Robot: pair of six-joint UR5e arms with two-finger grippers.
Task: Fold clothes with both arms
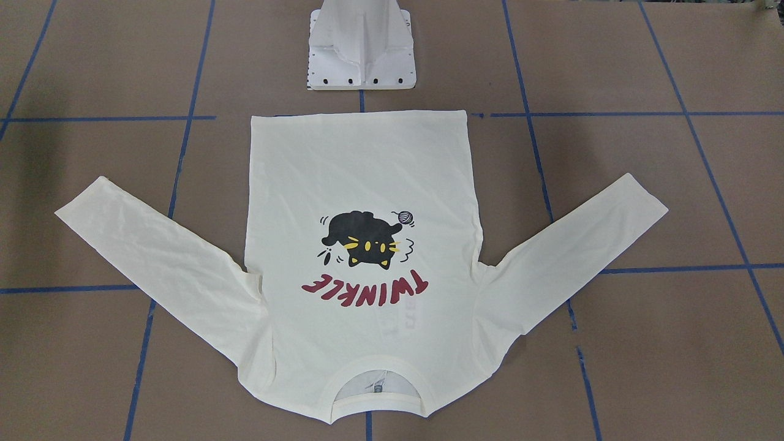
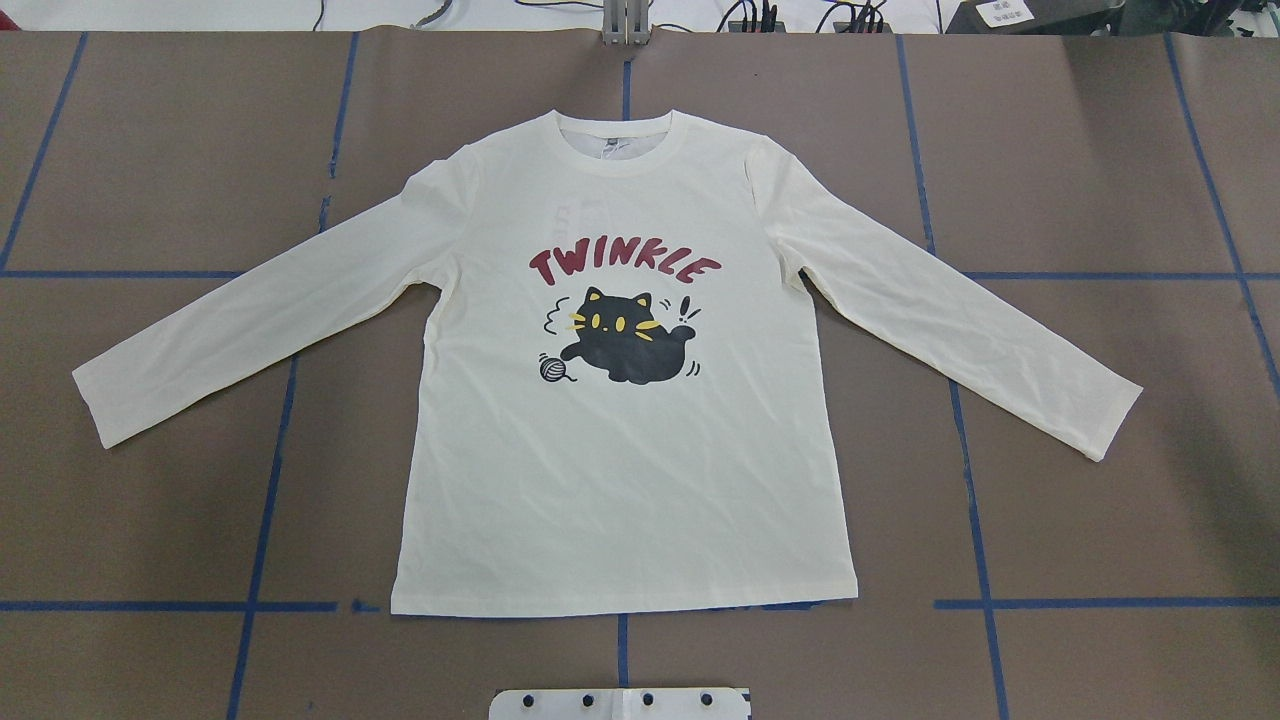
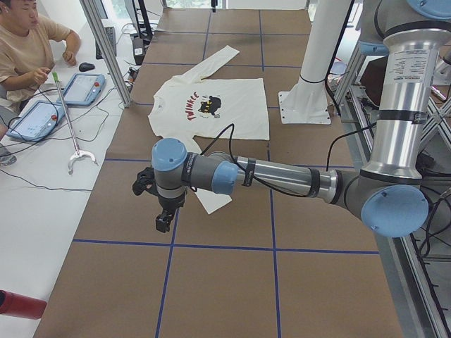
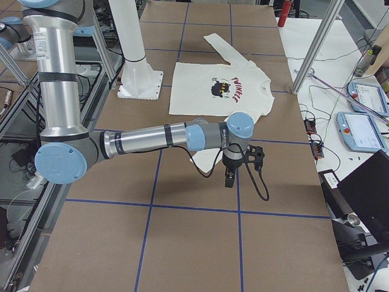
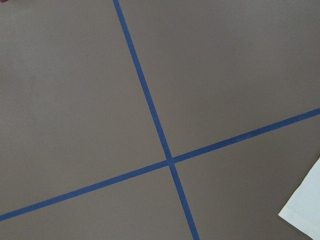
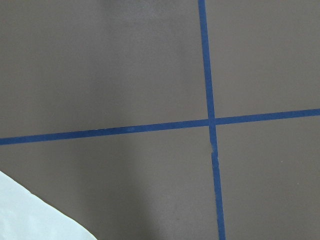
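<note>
Black and compact, the left end effector (image 3: 163, 220) points down over the brown worktop (image 2: 150, 520), just beside the cuff of one sleeve. Only the left side view shows it, so I cannot tell if its fingers are wide or narrow. The right end effector (image 4: 229, 177) also shows only in a side view, pointing down near the other cuff, and its opening cannot be judged either.

Behind them, the left arm (image 3: 282, 176) and the right arm (image 4: 146, 139) stretch out almost level above the surface.

Each wrist camera gives what the side views do not: a crossing of blue tape lines (image 5: 170, 161) on bare worktop. A cream corner of cloth is low right in the left wrist view and low left in the right one.

The overhead and front views show the whole T-shirt (image 2: 620, 450). It lies flat with the black cat and the red "TWINKLE" lettering facing up. Both sleeves are spread and slant toward the robot. The neckline is on the far side from the robot, and the hem is near the white pedestal base (image 1: 361, 55).
</note>
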